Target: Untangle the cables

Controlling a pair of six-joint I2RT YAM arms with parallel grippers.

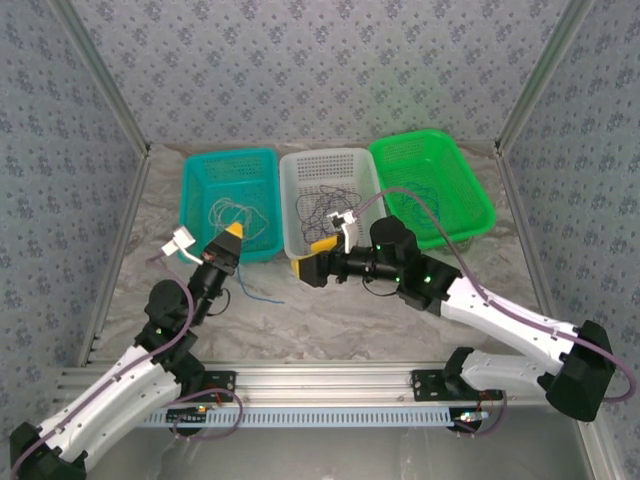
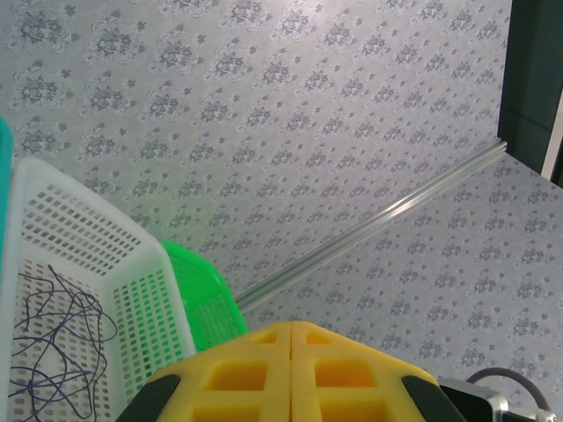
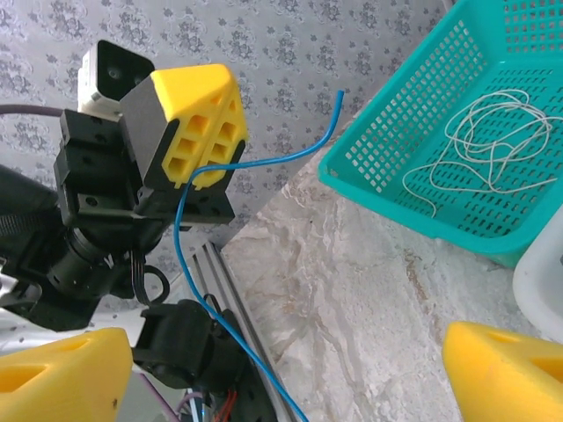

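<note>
Cables curl in three baskets in the top view: a white cable (image 1: 235, 213) in the teal basket (image 1: 228, 153) at upper left, dark cables (image 1: 322, 205) in the white basket (image 1: 330, 153) at centre, another in the green basket at upper right. The left gripper (image 1: 232, 233), clenched, sits at the teal basket's lower edge, a blue cable (image 1: 262, 296) trailing below it onto the desk (image 1: 350, 320). The right gripper (image 1: 310, 257) lies below the white basket. Left wrist view: yellow fingers (image 2: 264, 374) pressed together at bottom centre. Right wrist view: the right gripper gapes wide, holding nothing; at upper left the left gripper pinches the blue cable.
</note>
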